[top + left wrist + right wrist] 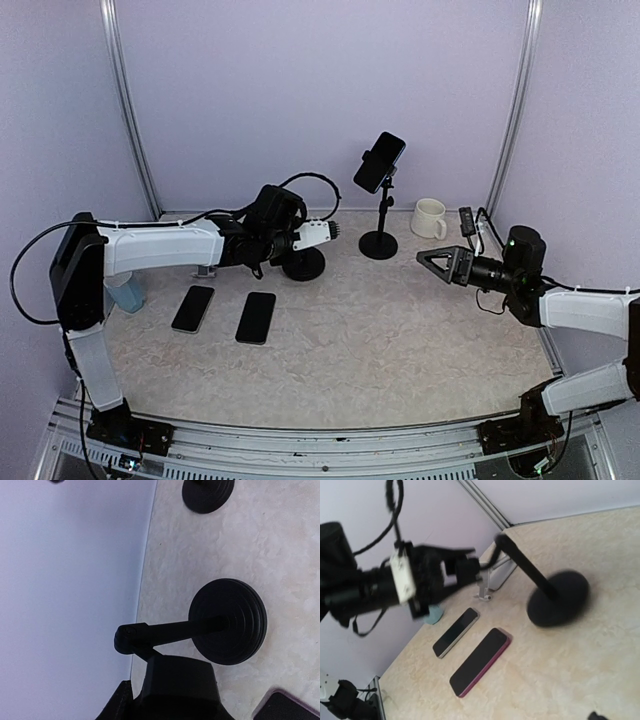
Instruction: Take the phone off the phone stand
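A black phone (379, 160) sits tilted in the clamp of a tall black phone stand (378, 243) at the back of the table. A second black stand (303, 264) holds no phone. My left gripper (322, 240) is shut on that stand's holder head (175, 680), which fills the space beside its finger (117, 705). Its pole and round base (228, 621) lie just beyond. My right gripper (432, 262) hovers open to the right of the phone's stand, with nothing in it. In the right wrist view the empty stand (555, 597) looks blurred.
Two phones lie flat at the front left: one with a silver edge (193, 308) and one with a pink edge (256, 317). A white mug (430, 217) stands at the back right. A light blue object (126, 290) sits by the left arm.
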